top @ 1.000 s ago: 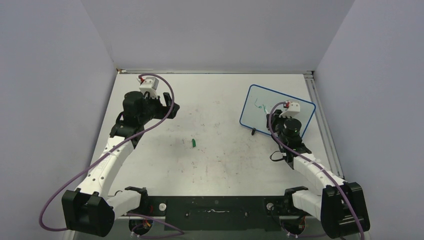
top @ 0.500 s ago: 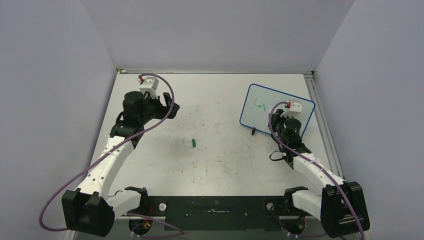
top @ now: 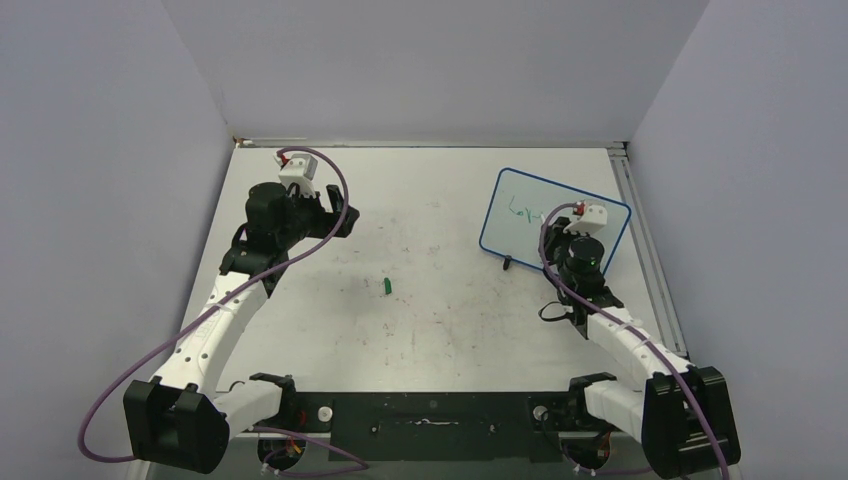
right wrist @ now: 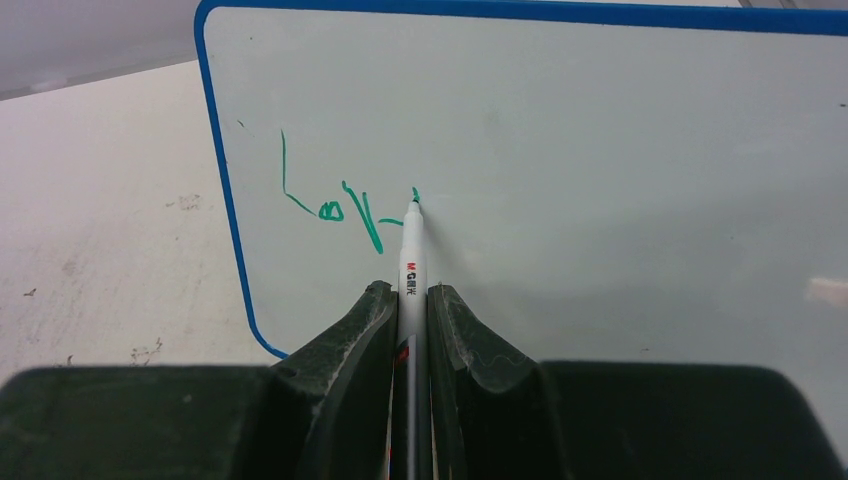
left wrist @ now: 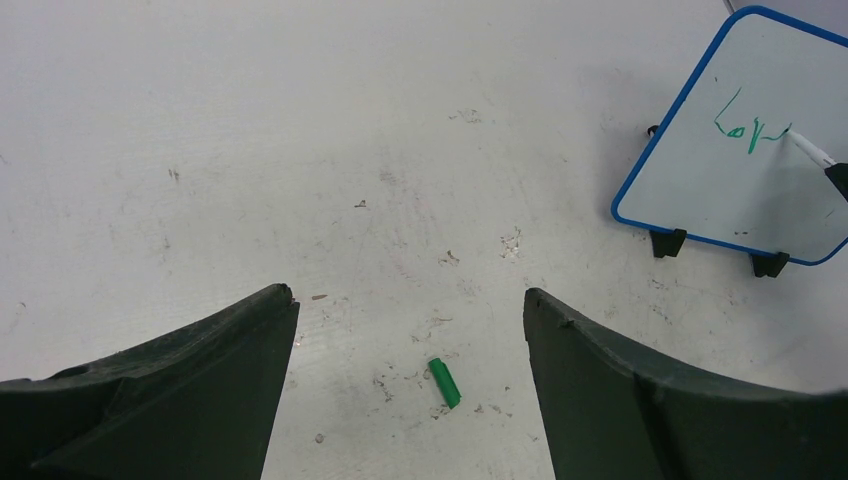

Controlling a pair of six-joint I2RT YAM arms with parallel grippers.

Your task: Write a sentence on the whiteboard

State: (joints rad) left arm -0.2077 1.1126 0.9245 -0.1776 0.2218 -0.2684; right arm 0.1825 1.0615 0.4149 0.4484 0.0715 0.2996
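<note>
Right claw [right wrist: 411,295] is pinching a white marker [right wrist: 411,262] tight between both fingers, tip touching the whiteboard [right wrist: 620,170]. On that glossy surface the sentence [right wrist: 345,207] shows as a few green strokes, roughly "Lov", toward the board's upper left corner in the right wrist view. The marker tip sits at the right end of the last stroke. From overhead, the blue-rimmed board is on the table [top: 430,310] in the upper right of the frame, black feet on its lower edge. Over at upper left, the left claw [left wrist: 408,293] hangs spread wide, gripping nothing. A small green cap [left wrist: 444,382] lies on the table between its fingers in the left wrist view, well apart from the board.
</note>
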